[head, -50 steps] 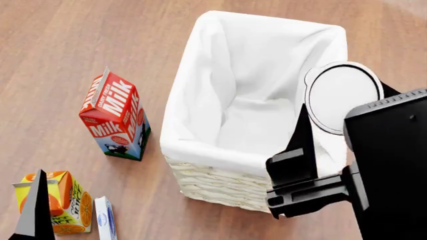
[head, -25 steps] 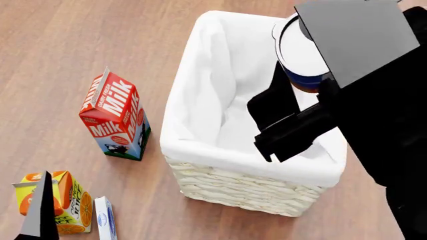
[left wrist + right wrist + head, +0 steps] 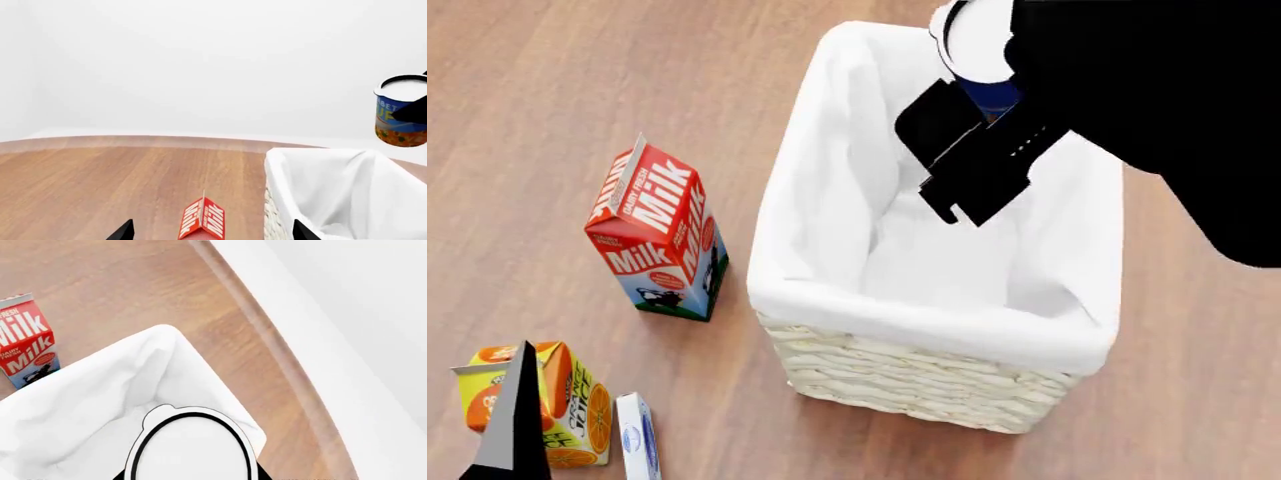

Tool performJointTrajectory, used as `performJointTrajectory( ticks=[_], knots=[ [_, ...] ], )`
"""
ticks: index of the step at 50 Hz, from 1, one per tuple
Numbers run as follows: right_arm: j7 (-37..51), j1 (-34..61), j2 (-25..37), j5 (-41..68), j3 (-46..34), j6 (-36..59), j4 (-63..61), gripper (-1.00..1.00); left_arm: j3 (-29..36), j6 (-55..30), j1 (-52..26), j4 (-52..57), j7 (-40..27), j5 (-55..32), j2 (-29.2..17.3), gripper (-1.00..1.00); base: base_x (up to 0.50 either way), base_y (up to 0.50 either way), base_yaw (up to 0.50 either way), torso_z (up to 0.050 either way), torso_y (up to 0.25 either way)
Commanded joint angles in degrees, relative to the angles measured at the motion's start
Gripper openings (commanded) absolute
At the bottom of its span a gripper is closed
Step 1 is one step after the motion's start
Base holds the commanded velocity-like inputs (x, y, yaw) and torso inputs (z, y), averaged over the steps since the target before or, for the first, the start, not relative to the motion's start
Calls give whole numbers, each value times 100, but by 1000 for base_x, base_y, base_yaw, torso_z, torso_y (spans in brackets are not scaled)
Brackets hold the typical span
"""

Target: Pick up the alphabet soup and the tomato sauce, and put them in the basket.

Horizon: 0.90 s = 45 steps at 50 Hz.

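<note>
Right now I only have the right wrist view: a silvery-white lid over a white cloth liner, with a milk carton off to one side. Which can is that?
Observer: The alphabet soup. The left wrist view shows its blue label.
Operator: Is it down inside the basket?
Observer: No. In that view it hangs just above the basket rim, gripped by the right gripper.
Operator: Anything else besides the milk?
Observer: The head view shows an orange juice carton, nearer the robot than the milk carton.
</note>
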Motion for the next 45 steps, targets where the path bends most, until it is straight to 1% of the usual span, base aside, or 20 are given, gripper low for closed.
performJointTrajectory(
  ticks=[1,3,4,10,16,17,21,25,39,45],
  knots=[
    [-834,-43,-835,-558,25,503,1192,-100,5,32,-16,-53,39,-11,19,100,0,0,0,0,0],
    [-1036,-103,-968,-733,-34,481,1356,-100,11,31,-17,-70,51,-12,20,100,0,0,0,0,0],
    [-1005,-132,-1012,-636,-15,541,1478,-100,10,35,-12,-67,49,-7,13,100,0,0,0,0,0],
    [-1644,-111,-1339,-1162,-299,655,1870,-100,12,9,-35,-44,36,-36,31,100,0,0,0,0,2],
    [-2031,-158,-1702,-1250,-420,897,2536,-100,78,17,-13,-126,100,17,113,100,0,0,0,0,0],
    [-2016,-181,-1788,-1095,-388,1052,2721,-100,82,-43,-41,-65,70,-7,115,100,0,0,0,0,0],
    [-2294,-221,-1950,-1183,-459,1114,2875,-100,100,1,-17,-134,113,32,136,100,0,0,0,0,3],
    [-2654,-266,-2220,-1347,-540,1091,3244,-100,113,1,-5,-146,117,26,146,100,0,0,0,3,0],
    [-3682,-416,-2773,-1763,-757,934,4109,-100,157,117,57,-367,231,60,217,100,0,0,0,0,1],
    [-4216,-463,-3028,-2085,-1080,961,4280,-100,179,142,74,-460,272,67,259,100,0,0,0,0,0]
  ],
)
